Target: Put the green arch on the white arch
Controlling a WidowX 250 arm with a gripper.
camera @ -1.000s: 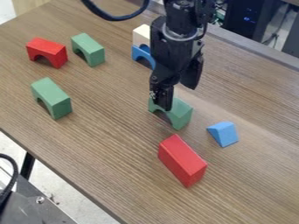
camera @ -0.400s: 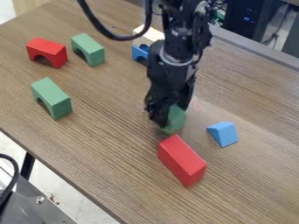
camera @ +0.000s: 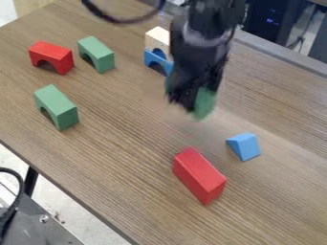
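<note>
My gripper (camera: 190, 99) hangs over the middle of the table, shut on a green arch (camera: 204, 104) that is held above the surface and partly covered by the fingers. Up and to the left of the gripper, the white arch (camera: 157, 39) rests on top of a blue arch (camera: 155, 59); the arm stands close to their right side. Two more green arches stand on the left part of the table, one farther back (camera: 97, 54) and one nearer the front (camera: 57, 106).
A red arch (camera: 51, 57) stands at the far left. Below the gripper lie a red block (camera: 199, 175) and a blue wedge (camera: 245, 146). The wooden table (camera: 115, 158) has its front edge at the lower left.
The gripper went down around the middle green arch, took hold of it, and has lifted it off the table and up toward the back. The other blocks have stayed in place.
</note>
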